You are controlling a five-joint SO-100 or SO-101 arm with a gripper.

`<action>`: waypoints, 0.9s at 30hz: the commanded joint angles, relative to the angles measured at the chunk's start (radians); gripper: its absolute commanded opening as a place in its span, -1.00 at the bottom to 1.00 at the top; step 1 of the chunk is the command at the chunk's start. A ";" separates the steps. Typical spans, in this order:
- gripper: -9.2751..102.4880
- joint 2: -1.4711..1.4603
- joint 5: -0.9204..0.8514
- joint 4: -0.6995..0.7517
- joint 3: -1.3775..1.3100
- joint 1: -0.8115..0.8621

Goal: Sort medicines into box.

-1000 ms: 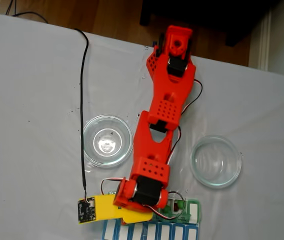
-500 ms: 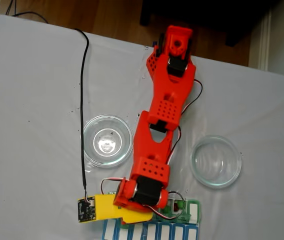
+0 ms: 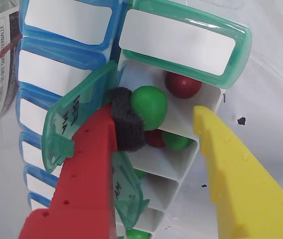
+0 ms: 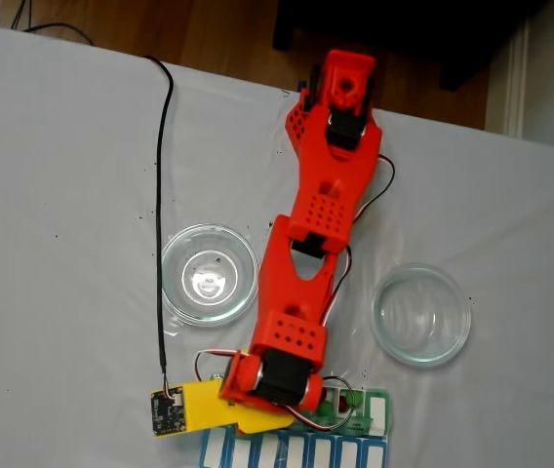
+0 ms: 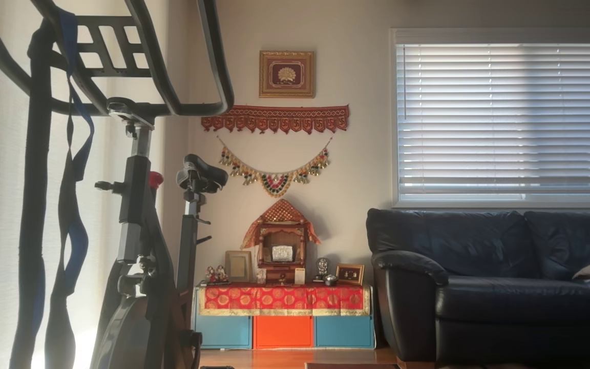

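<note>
my jaws stand wide apart over the green box at the near edge of the desk, as the fixed view shows it. in the wrist view a green pill sits against the dark pad of my red finger, while the yellow finger is well clear of it. below, in an open compartment, lies a dark red pill; the next one holds another red and another green. two clear dishes stand on either side of my arm.
</note>
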 commanded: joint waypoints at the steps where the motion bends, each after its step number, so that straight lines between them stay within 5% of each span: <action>1: -0.49 0.164 -0.015 0.035 0.003 0.005; 20: -0.49 0.184 -0.034 0.035 0.032 0.011; 27: -0.70 0.270 -0.061 0.035 0.164 0.014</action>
